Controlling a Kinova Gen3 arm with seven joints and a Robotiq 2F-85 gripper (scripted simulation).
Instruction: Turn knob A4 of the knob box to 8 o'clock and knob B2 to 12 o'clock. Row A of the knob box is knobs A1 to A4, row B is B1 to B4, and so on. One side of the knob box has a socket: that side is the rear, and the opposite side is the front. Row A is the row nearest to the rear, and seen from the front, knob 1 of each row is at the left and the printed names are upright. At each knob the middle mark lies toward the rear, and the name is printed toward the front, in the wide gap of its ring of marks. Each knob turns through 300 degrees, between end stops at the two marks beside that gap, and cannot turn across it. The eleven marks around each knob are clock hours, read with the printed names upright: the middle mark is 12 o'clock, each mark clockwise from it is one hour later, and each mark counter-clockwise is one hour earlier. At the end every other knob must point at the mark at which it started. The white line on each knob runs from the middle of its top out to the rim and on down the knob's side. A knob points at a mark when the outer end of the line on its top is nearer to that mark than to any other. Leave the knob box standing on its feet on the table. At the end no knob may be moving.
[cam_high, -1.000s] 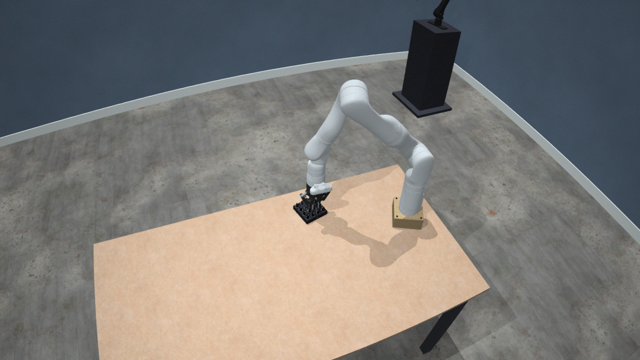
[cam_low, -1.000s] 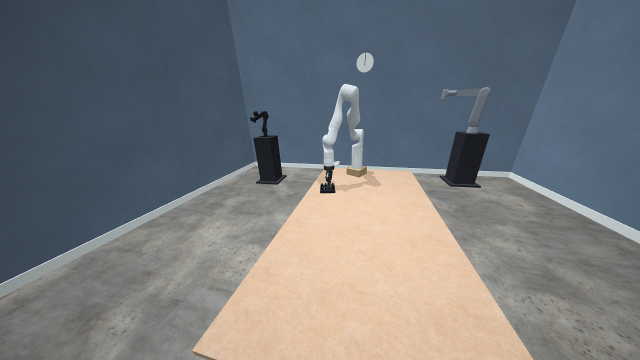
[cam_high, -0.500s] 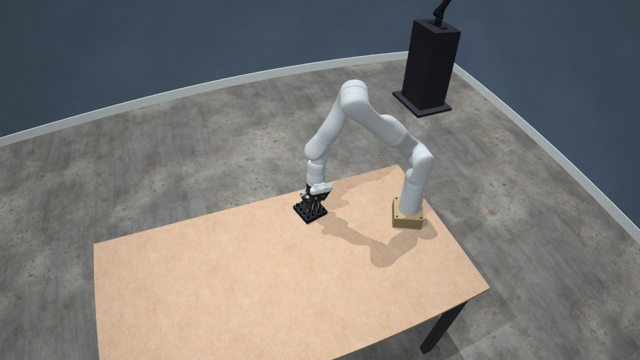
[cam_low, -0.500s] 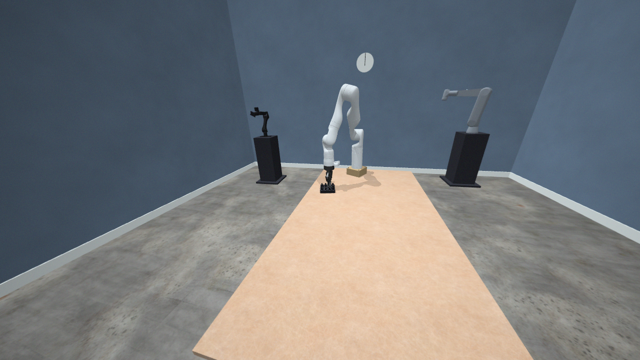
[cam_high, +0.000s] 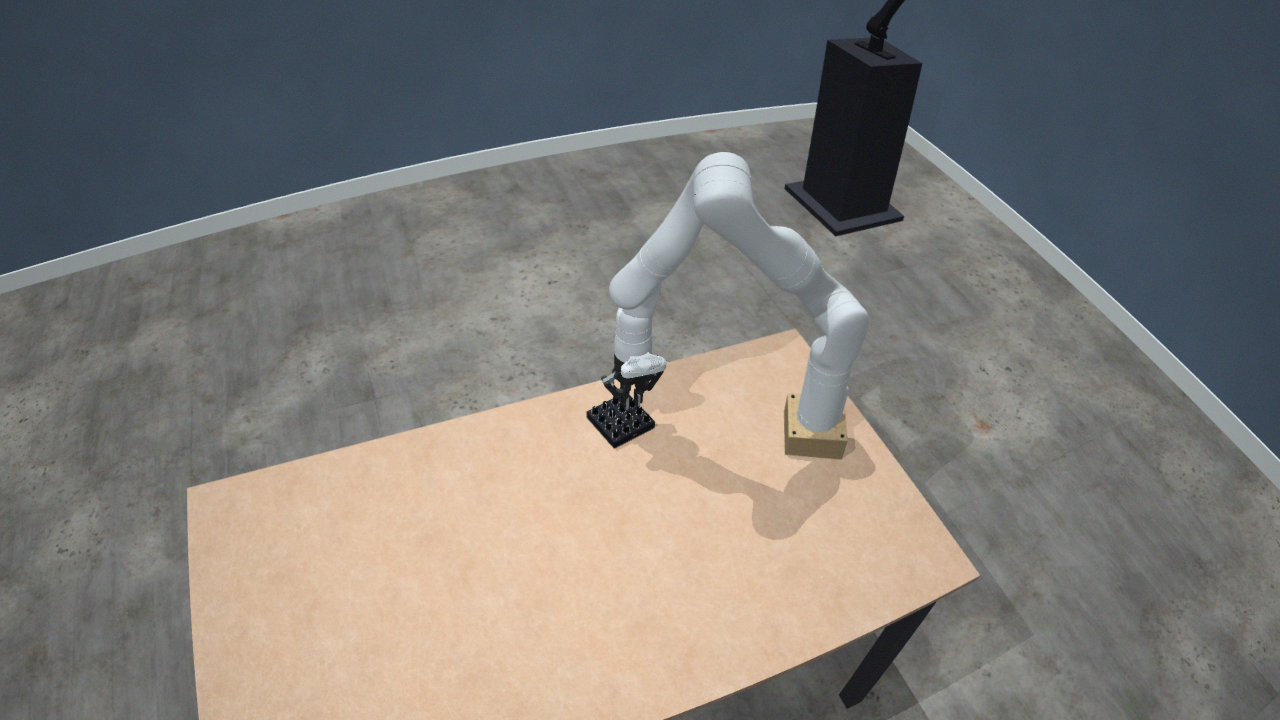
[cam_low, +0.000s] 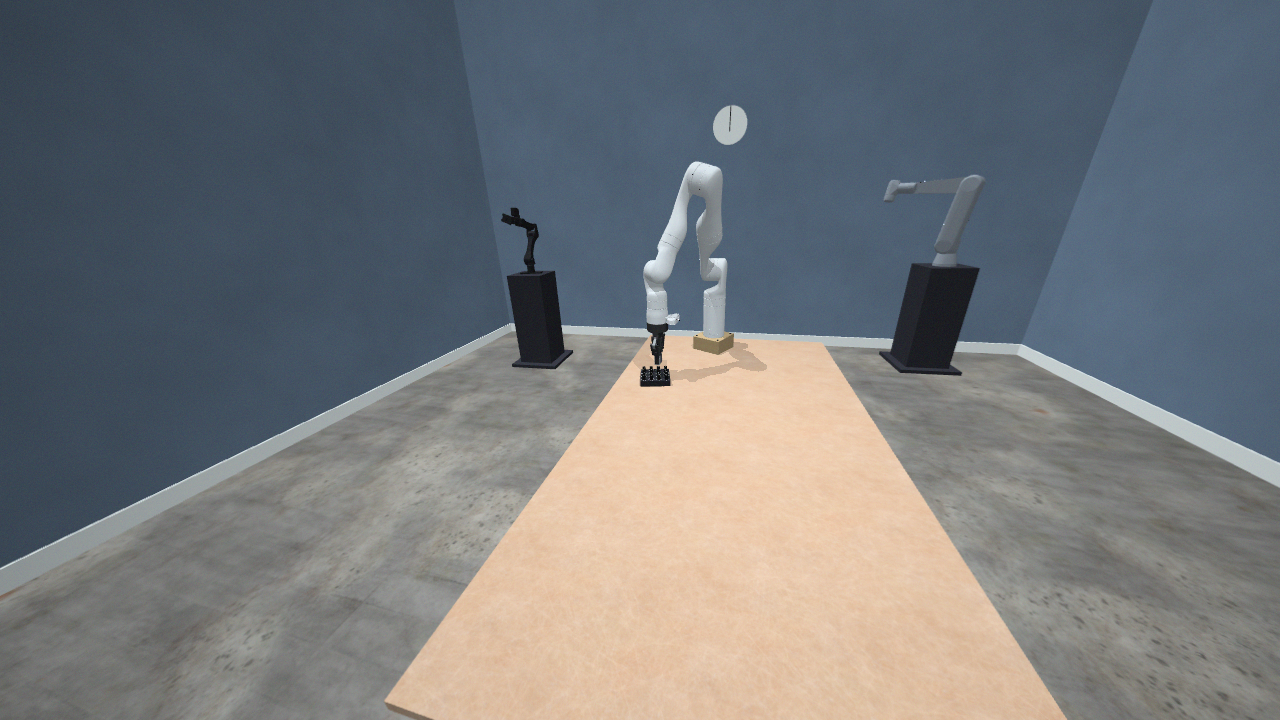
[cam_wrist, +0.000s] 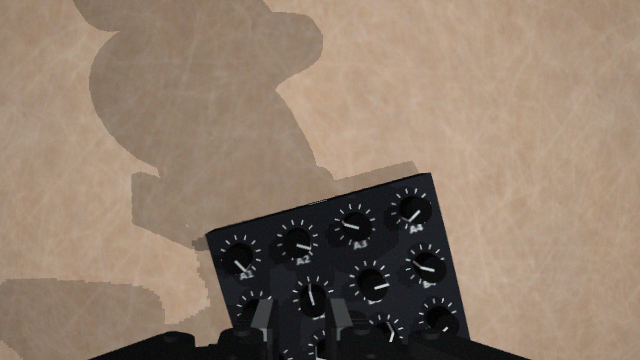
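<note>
1. Overhead, the gripper (cam_high: 631, 407) (cam_low: 657, 360) (cam_wrist: 302, 324) hovers, fingers slightly spread, nothing between them.
2. Below, the knob box (cam_high: 616, 439) (cam_low: 655, 383) (cam_wrist: 283, 277) stands on the table (cam_high: 447, 582) (cam_low: 716, 492) (cam_wrist: 525, 200).
3. Knob A4 (cam_wrist: 416, 208) points at 8 o'clock, knob B2 (cam_wrist: 313, 301) near 12.

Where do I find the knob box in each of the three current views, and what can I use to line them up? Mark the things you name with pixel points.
Top: the knob box (cam_high: 620, 421) (cam_low: 655, 379) (cam_wrist: 295, 280) is near the middle, by the table's far edge, under the tool (cam_high: 632, 407) (cam_low: 657, 360) (cam_wrist: 302, 324).
Exterior: small, just left of the table's center line, toward its far end.
Wrist: lower middle, tilted, cut off by the bottom edge.
Shared landmark: the tool, at the box in all three.
</note>
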